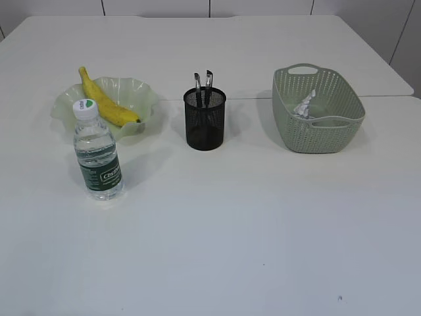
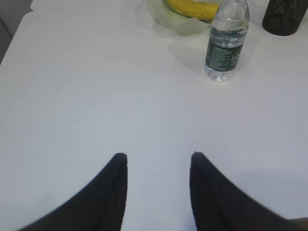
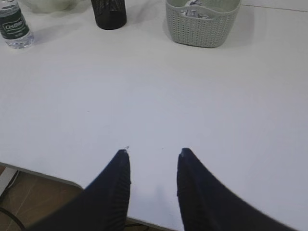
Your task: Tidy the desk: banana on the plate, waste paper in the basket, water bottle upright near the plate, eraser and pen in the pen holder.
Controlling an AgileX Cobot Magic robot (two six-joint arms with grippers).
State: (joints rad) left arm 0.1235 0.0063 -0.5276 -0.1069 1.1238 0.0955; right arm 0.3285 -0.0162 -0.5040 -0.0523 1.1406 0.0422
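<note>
the white table [image 1: 263,230] is bare between the things. the banana [image 1: 105,99] lies on the wavy green plate [image 1: 141,89]. the water bottle [image 1: 97,153] stands upright just in front of the plate, near it. the black mesh pen holder [image 1: 205,120] stands in the middle with two dark pens [image 1: 202,85] poking out (the eraser may be inside, too hidden to tell). the crumpled paper [image 1: 306,105] sits in the green basket [image 1: 342,128].

the left gripper [image 2: 159,156] hangs over bare table, jaws apart and holding nothing, with the bottle well ahead of it. the right gripper [image 3: 153,151] hangs near the table edge, jaws apart and empty, with the basket far ahead.
</note>
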